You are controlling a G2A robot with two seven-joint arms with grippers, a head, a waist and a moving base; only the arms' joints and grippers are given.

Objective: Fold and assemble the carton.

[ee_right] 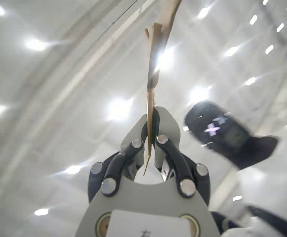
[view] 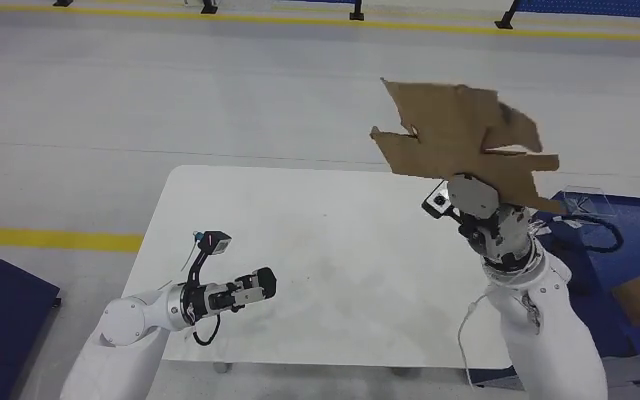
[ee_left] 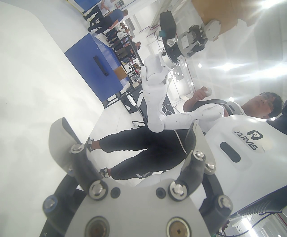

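Observation:
The carton (view: pixel 460 135) is a flat brown cardboard blank with notched flaps, held up in the air over the table's far right corner. My right gripper (view: pixel 470 195) is under its lower edge. In the right wrist view that gripper (ee_right: pixel 150 116) is shut on the carton (ee_right: pixel 154 56), which I see edge-on, standing up from between the pads. My left gripper (view: pixel 265 283) hovers well above the front left of the white table (view: pixel 330 250), lying sideways. Its fingers are spread wide with nothing between them (ee_left: pixel 127 128). The left wrist view also catches the carton (ee_left: pixel 226 13) far off.
The white table has a rounded far left corner and a faint smudge near its middle. A blue cabinet (view: pixel 600 230) with cables stands off the right edge, and another blue block (view: pixel 20 300) sits off the front left. Grey floor with yellow lines surrounds the table.

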